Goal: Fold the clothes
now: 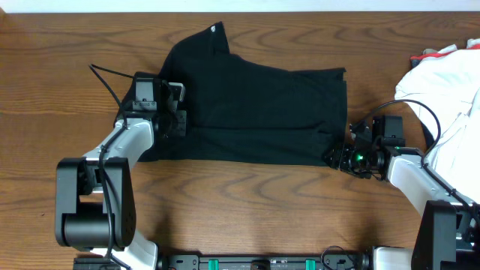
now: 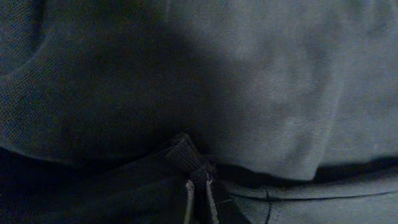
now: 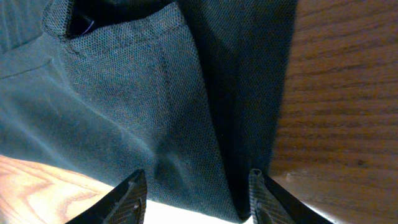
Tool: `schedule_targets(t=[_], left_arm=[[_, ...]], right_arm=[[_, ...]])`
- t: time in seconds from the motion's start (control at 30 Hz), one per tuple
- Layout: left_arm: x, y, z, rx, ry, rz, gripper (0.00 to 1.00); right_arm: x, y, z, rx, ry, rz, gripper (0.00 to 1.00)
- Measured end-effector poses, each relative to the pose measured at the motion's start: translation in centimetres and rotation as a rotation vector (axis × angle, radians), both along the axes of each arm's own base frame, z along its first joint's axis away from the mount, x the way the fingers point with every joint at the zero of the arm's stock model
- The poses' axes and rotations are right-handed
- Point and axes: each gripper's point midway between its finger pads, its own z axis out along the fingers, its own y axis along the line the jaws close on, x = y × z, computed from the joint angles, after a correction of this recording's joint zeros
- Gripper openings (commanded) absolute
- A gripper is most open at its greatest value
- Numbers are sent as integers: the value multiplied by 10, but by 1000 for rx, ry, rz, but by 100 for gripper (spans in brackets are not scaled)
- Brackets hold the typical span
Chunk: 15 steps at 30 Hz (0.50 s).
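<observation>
The black shirt [image 1: 255,105] lies spread flat across the middle of the wooden table [image 1: 240,202], a sleeve pointing to the far side. My left gripper [image 1: 180,111] sits on the shirt's left edge. In the left wrist view it [image 2: 198,190] is shut on a small raised ridge of the black fabric [image 2: 267,81]. My right gripper [image 1: 339,146] is at the shirt's near right corner. In the right wrist view its jaws [image 3: 198,196] stand open, and the hemmed corner of the shirt [image 3: 155,93] lies between the fingertips [image 3: 132,194] without being pinched.
A heap of white cloth [image 1: 450,82] fills the right edge of the table, close behind my right arm. Bare wood [image 3: 342,93] shows just right of the shirt corner. A black cable [image 1: 109,75] runs from the left arm towards the far left.
</observation>
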Motion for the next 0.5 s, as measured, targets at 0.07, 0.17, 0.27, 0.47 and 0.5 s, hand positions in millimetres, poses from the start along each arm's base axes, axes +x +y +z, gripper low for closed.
schedule_targets(t=[0.07,0.17,0.27,0.47,0.5], left_arm=[[0,-2,6,-1,-14,-6,6],[3,-14,23,-4,-58,-35,6],[4,-31,39,-8,-100,-79,6],[0,-55,42,2,-110,-147,6],[0,-56,41,12,-112,-150,6]], right_arm=[[0,0,0,0,0,0,53],[0,0,0,1,-1,0,53],[1,0,0,2,-4,0,53],[1,0,1,2,-5,0,53],[1,0,0,2,-5,0,53]])
